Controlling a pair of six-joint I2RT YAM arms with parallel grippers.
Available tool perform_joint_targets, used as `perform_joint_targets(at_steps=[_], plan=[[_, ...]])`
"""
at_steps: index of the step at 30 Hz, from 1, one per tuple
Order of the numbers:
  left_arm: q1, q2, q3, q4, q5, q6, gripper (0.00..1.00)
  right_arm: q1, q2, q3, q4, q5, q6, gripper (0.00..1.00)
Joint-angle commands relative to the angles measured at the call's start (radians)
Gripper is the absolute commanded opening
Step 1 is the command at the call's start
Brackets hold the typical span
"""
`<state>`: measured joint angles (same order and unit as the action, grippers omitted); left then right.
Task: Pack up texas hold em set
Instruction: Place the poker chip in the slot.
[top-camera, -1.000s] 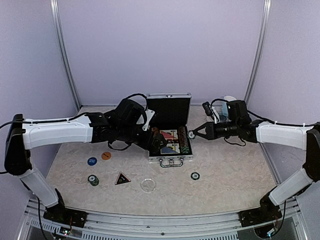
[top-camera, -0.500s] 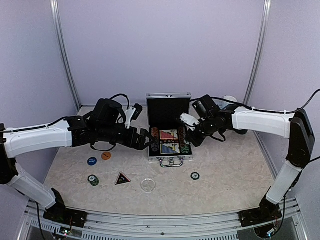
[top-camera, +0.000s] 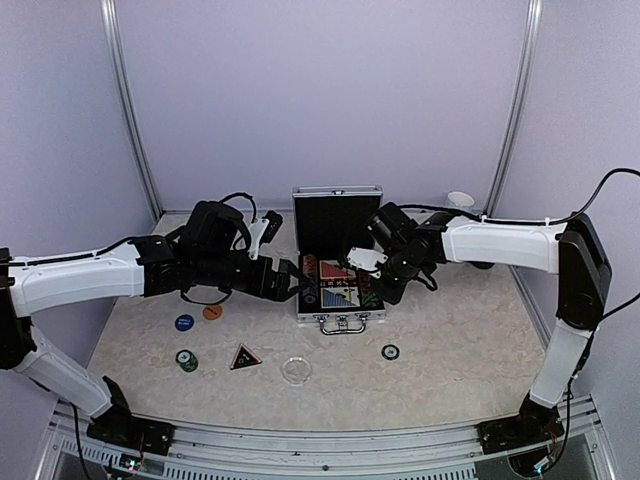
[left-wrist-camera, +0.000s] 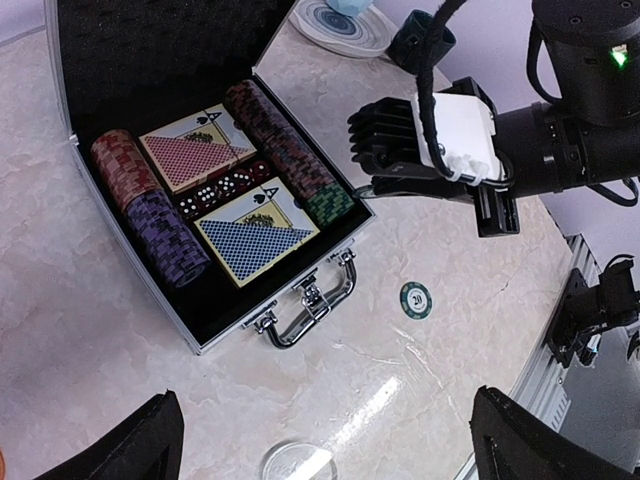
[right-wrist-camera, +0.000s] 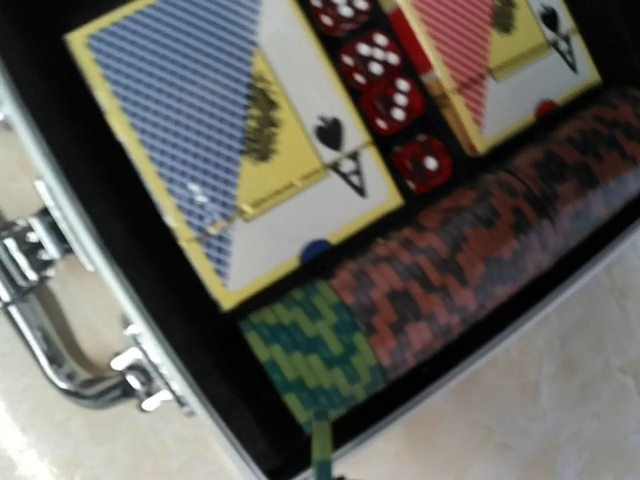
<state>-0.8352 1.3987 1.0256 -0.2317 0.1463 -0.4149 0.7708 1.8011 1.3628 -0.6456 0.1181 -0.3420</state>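
Top, silver case: open in the middle of the table, lid up at the back, handle at the front.
Top, left gripper: wide apart, holding nothing, just left of the case.
Top, right gripper: squeezed together, low over the right side of the case.
Top, loose on the left: blue disc, orange disc, green chip stack, black triangle.
Top, loose in front: clear disc, single green chip, both apart from the case.
Top, writing: marks on the blue disc and black triangle, too small to read.
Top, left arm against a second ago: pulled back off the case, gripper as wide as before.
Top, right arm against a second ago: swung in from the right, gripper as tight as before.
Top, loose pieces against a second ago: same spots.
Left wrist, inside the case: red deck at the back, blue deck at the front, red dice between them, chip rows down both sides.
Left wrist, writing: letter A with a black spade on each deck; number 20 on the single green chip.
Left wrist, own fingertips: black, one in each bottom corner, far apart.
Right wrist, inside the case: blue deck, red dice, red deck, green end of one chip row near the bottom.
Right wrist, bottom edge: thin green striped strip right under the green chips; pinched or not, cannot tell.
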Motion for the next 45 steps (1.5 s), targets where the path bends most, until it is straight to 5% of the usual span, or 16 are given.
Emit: perform_joint_targets(at_steps=[1, 31, 45], plan=[[0.005, -0.002, -0.011, 0.026, 0.007, -0.012, 0.99, 0.024, -0.002, -0.002, -0.006, 0.012, -0.045, 0.00], [0.005, 0.033, 0.029, 0.028, 0.005, -0.025, 0.99, 0.049, 0.103, -0.018, 0.047, 0.025, -0.085, 0.00], [0.004, 0.043, 0.014, 0.041, 0.013, -0.034, 0.99, 0.062, 0.063, -0.010, 0.088, 0.089, -0.073, 0.38]])
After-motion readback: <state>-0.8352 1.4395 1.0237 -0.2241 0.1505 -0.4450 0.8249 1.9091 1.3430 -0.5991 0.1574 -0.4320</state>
